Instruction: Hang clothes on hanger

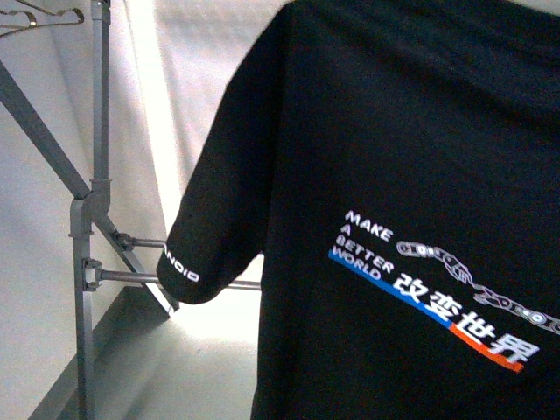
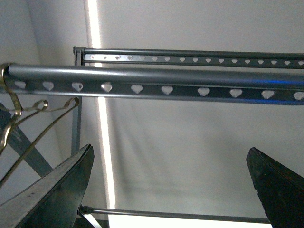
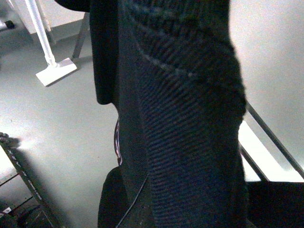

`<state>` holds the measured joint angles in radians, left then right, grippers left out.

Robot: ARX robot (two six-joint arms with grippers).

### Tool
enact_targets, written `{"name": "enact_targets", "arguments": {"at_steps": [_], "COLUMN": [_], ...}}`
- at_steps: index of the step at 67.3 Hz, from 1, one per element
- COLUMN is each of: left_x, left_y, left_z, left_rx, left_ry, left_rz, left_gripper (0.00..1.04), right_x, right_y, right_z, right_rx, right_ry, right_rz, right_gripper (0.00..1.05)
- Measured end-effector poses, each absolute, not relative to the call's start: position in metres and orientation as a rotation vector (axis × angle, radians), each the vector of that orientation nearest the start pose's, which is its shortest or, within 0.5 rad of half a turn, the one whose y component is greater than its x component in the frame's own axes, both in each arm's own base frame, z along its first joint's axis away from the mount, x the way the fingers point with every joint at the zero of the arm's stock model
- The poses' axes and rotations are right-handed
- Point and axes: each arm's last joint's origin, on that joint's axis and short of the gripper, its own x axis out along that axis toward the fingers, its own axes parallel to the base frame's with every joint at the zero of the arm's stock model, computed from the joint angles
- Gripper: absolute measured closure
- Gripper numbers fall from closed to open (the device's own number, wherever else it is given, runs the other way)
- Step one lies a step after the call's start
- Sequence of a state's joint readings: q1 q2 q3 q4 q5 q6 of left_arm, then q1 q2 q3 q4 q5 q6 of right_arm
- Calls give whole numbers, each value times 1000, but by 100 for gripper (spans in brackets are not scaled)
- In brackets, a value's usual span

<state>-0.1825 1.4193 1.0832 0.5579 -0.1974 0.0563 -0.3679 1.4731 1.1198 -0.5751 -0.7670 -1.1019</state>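
Observation:
The clothes (image 1: 394,175), a black T-shirt with white "MAKE A BETTER WORLD" lettering and a chain graphic, hang lifted and fill the right of the front view, one sleeve drooping left. In the right wrist view the ribbed black clothes (image 3: 180,104) cover my right gripper (image 3: 185,204), which is shut on the fabric; its fingers are mostly hidden. The thin wire hanger (image 2: 19,114) hangs by its hook on the grey rail at the edge of the left wrist view, and the hanger (image 1: 39,16) shows at the far upper left in front. My left gripper (image 2: 170,156) is open and holds nothing, just below the rail.
A grey rail with heart-shaped holes (image 2: 166,83) runs across, with a second rail (image 2: 190,58) behind it. The rack's post and braces (image 1: 87,227) stand at the left, with thin crossbars behind the sleeve. A white mop-like base (image 3: 54,71) rests on the floor.

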Motion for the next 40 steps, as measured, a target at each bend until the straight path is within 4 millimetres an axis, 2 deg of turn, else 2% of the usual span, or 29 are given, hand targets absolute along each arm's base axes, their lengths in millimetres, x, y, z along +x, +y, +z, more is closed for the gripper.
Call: {"name": "enact_targets", "arguments": {"at_steps": [5,11,24,28,32,38,40], "left_x": [307,275,237,224,216,199,194], "left_y": [-46,-33,-21,-17,-15,-10,-6], "left_z": [350,318,271,254,246,229,224], "left_rx": [1,12,6,3,2,-2,-1], "left_ry": [-175,-38,-10,2,4,3,6], "left_rz": [19,-5,-4,-2,-3,-13,-23], "left_gripper": [9,26,59,73,82,102,101], "right_x": [284,283,286,290,292,295,296], "right_y": [-91,-97,-110,-114,-114,-109,-106], "right_z": [266,266,273,280,285,295,298], "right_rx": [-531,-517,-455,-390,-318,-199,-170], "right_ry": [505,529,519,498,491,485,494], "right_rz": [708,669,533,477,453,408,389], "right_gripper": [97,97,97,97,97,97,97]}}
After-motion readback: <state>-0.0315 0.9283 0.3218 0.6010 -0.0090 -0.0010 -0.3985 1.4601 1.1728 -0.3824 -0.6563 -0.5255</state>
